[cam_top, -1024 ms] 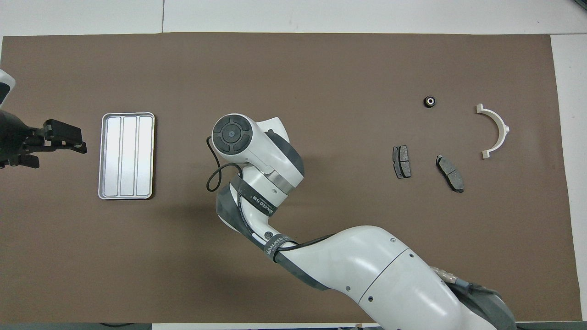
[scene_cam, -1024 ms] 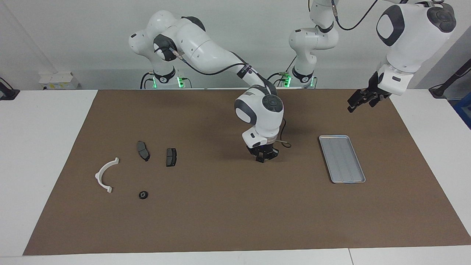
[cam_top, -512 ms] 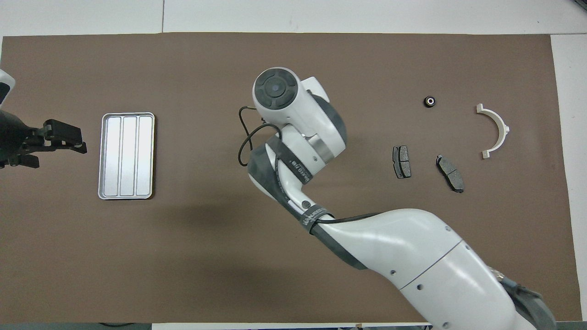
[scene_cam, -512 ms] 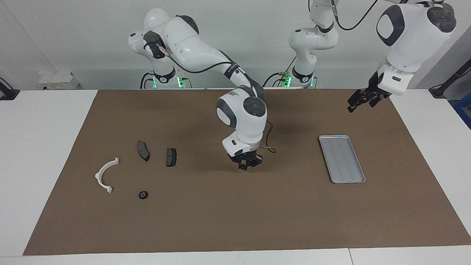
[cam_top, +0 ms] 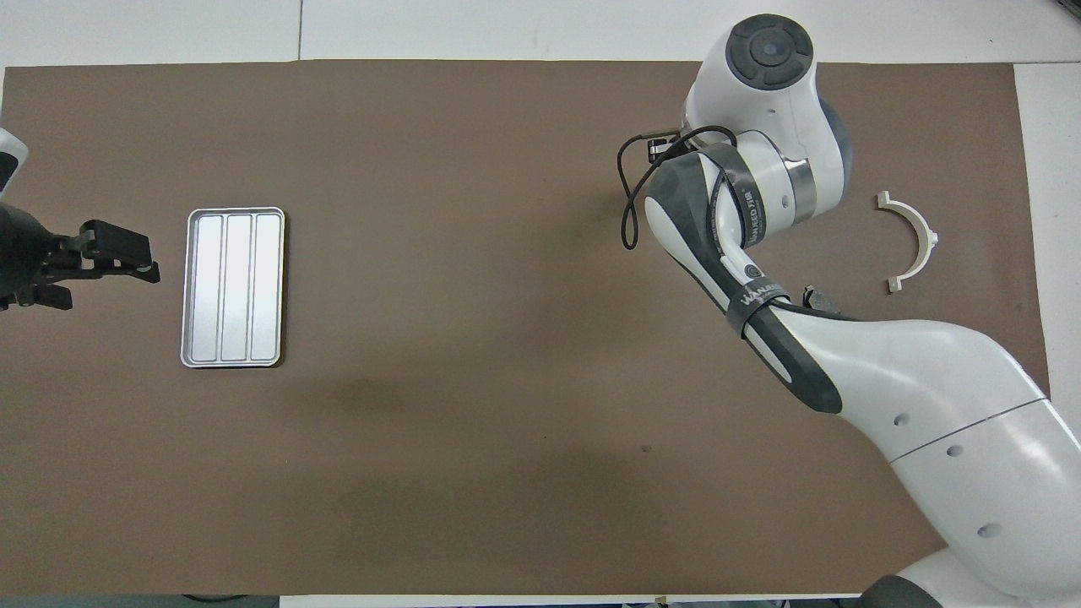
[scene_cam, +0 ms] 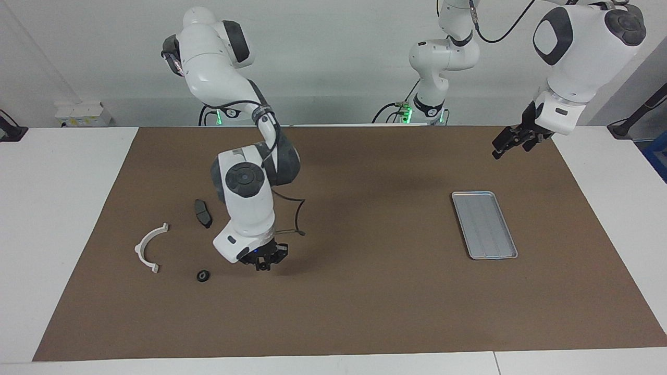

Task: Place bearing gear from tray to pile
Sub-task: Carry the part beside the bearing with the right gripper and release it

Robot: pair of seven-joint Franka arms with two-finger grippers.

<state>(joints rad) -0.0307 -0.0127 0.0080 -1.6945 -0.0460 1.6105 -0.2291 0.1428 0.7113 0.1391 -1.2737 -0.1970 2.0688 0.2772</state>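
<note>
Right gripper (scene_cam: 264,265) hovers beside bearing gear (scene_cam: 202,276) (grip unreadable) — left gripper (scene_cam: 508,146) waits.

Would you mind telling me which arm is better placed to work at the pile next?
Right: the right gripper hangs over the mat beside the bearing gear and white bracket; the left gripper waits near the tray.
</note>
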